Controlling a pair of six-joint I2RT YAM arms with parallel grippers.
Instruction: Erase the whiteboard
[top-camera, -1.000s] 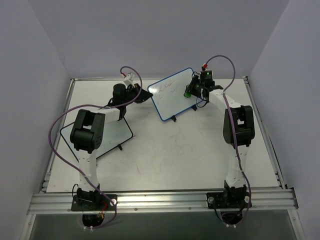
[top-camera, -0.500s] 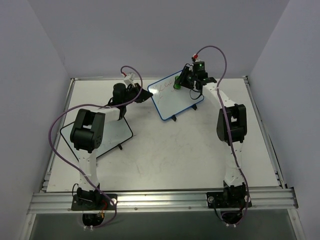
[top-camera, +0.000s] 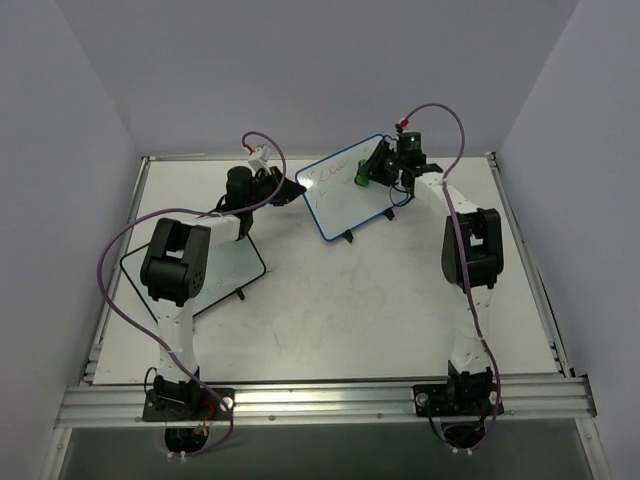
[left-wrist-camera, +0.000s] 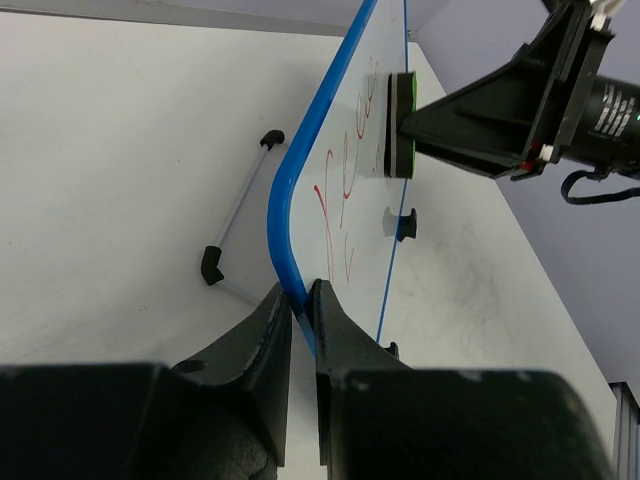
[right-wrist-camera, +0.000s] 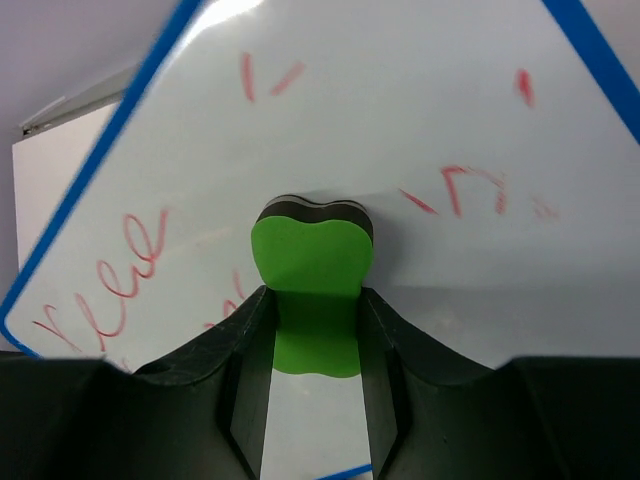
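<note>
White table (top-camera: 330, 310), upper centre: left gripper (left-wrist-camera: 300, 297) pinches the whiteboard (top-camera: 345, 195) by its frame; right gripper (right-wrist-camera: 313, 310) clamps a green eraser (right-wrist-camera: 312, 250) against it, mid-wipe; a wipe toward the lower right likely comes next.

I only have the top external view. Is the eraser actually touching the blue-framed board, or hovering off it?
Observer: Touching. In the left wrist view the eraser held by the right gripper has its dark face against the whiteboard.
Operator: Is the left arm really gripping the board?
Observer: Yes. The left gripper is pinched on the blue frame, a finger on each side.
Operator: How much writing remains?
Observer: The right wrist view shows red marks on both sides of the eraser and above it.
</note>
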